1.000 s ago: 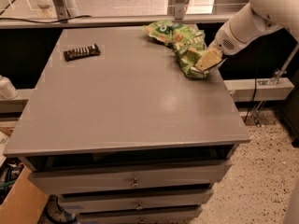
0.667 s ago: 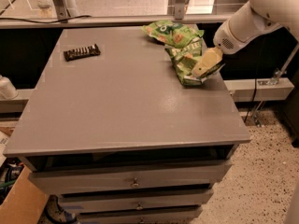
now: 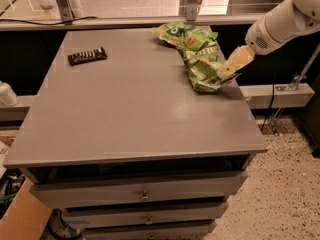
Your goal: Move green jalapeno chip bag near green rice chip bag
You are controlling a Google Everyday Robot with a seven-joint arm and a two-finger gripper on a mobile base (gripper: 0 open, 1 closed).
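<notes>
The gripper (image 3: 228, 70) is open at the right edge of the jalapeno bag (image 3: 200, 66). The bag lies at the table's (image 3: 125, 114) far right, its far end touching the rice bag (image 3: 177, 34). It is probably light, crinkly and slippery, so an edge hold suits it. Its long axis runs front to back, slightly slanted.
</notes>
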